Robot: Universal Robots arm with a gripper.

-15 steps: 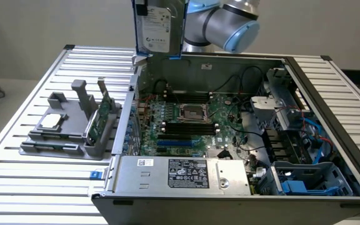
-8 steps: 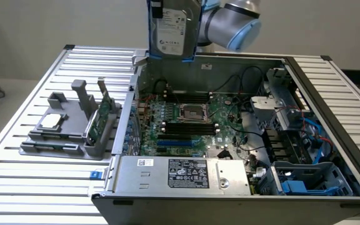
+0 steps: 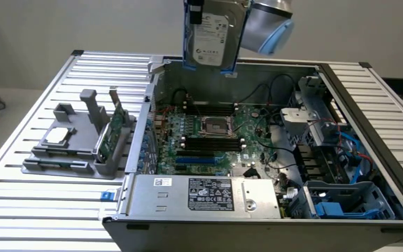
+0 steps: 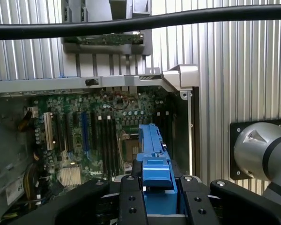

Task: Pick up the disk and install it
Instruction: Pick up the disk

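Carrying the disk (image 3: 214, 34) upright, high over the open computer case (image 3: 257, 239), clamped by its blue-framed edges in the half-closed tool (image 4: 159, 201); pick-up done, install not yet, probably calling for careful alignment with the case's blue drive cage (image 3: 348, 202).

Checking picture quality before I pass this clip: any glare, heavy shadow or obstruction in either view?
Exterior view: even light, no glare on the disk; the computer case is darker inside. Wrist view: a black cable crosses the picture; the motherboard sits in shade.
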